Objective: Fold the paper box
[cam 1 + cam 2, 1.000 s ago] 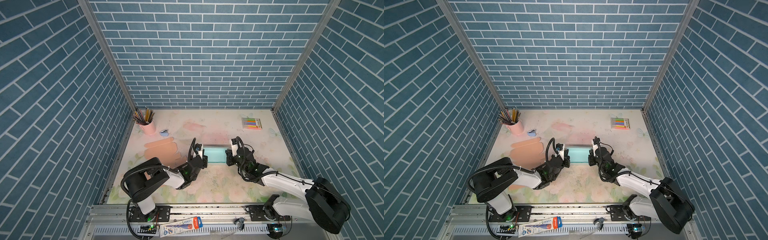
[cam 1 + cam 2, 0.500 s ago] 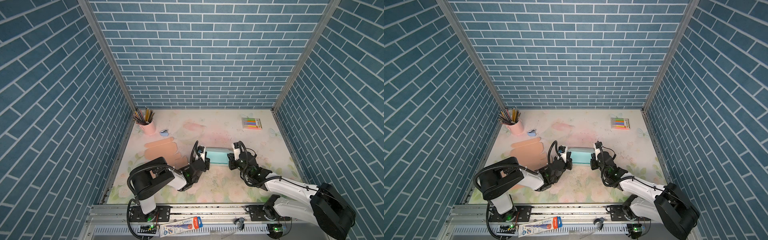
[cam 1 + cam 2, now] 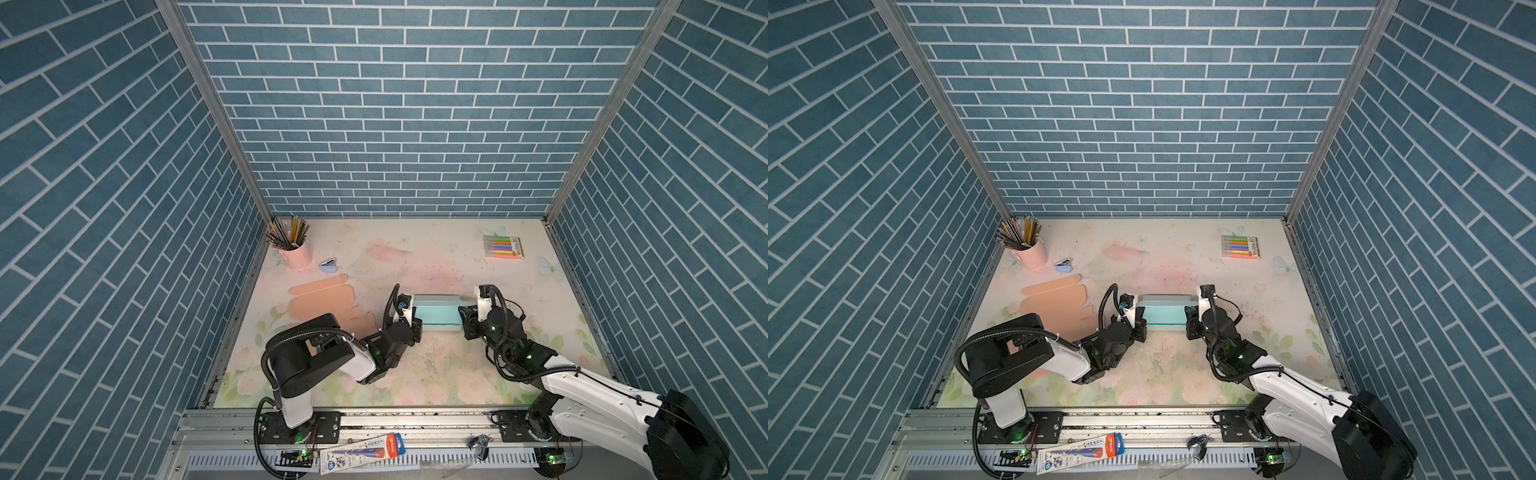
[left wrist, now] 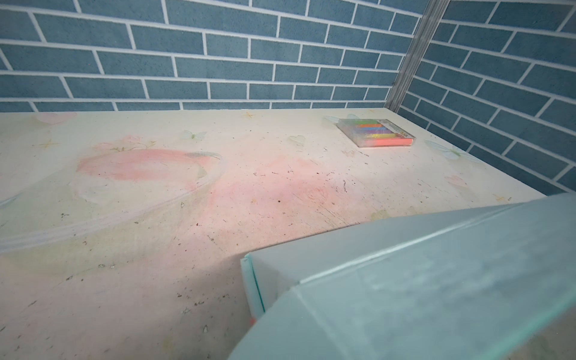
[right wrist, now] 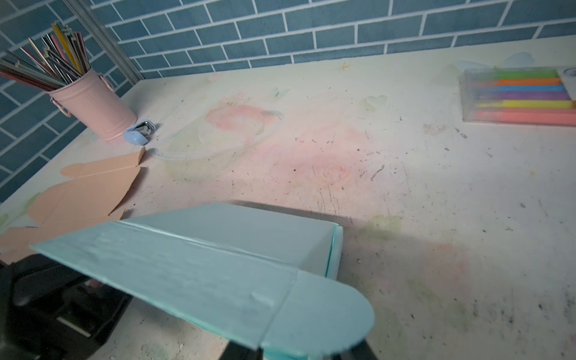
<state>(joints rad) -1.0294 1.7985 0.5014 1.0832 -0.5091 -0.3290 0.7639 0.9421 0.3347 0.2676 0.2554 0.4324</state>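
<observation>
Right wrist view, nearest item first: a pale teal lid flap (image 5: 187, 280) of the paper box (image 5: 237, 237) juts out over the lens and ends in a rounded tab (image 5: 321, 311). Two dark fingertips (image 5: 243, 353) show apart beneath that tab. You should record the right gripper (image 3: 465, 323) as parted, with nothing pinched that I can see (the flap hides most of each finger).

Left wrist view shows the box's opposite end close in, with a folded panel (image 4: 420, 311) running under the lens and no fingers visible. Your left gripper (image 3: 411, 326) is clenched. Whether a paper edge sits between its jaws I cannot tell.

In both top views the box stands on the table (image 3: 436, 374) at about mid-depth, directly between the two grippers, one at each short end. My judgement is that the arms flank it so one end can be worked while the other is steadied. The body is already raised into a sleeve and the lid flap is not yet seated. The next move calls for tucking that tab in. Thin card may crease, or the box may slide if only one end is braced.

Beyond, to the left, a flat peach blank (image 3: 322, 297) lies unfolded, apart from the work. Farthest back stand a pink pencil cup (image 3: 297, 253) with a small blue stapler (image 3: 328, 266) just beside it, and a marker pack (image 3: 503, 247) toward the opposite far corner. All are well apart from the box.
</observation>
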